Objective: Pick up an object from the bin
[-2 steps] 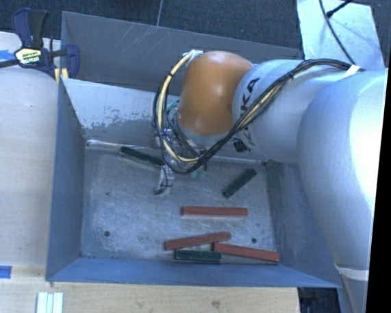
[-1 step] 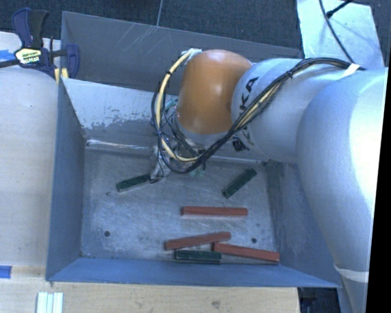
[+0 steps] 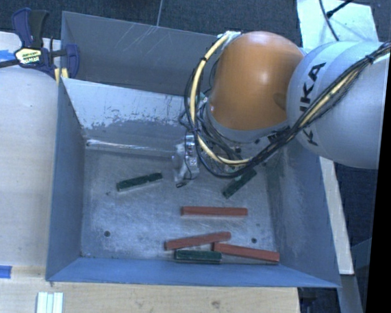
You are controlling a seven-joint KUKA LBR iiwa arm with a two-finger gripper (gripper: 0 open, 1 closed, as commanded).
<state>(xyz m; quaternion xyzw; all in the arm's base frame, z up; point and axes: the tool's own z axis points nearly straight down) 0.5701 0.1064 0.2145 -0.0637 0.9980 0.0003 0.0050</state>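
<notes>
Hand (image 3: 186, 164) hangs near the left dark green stick (image 3: 139, 181); arm (image 3: 351, 112) reads KUKA.

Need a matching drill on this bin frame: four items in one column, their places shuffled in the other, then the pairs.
Things
1. claw
2. level red stick
3. level green stick
4. gently tilted green stick

Places in the bin
a. left part of the floor, alone
b. along the view's bottom wall
c. mid-floor, below the claw
d. near the view's top wall, under the orange cover

Pairs: 1-d, 2-c, 3-b, 4-a
</notes>
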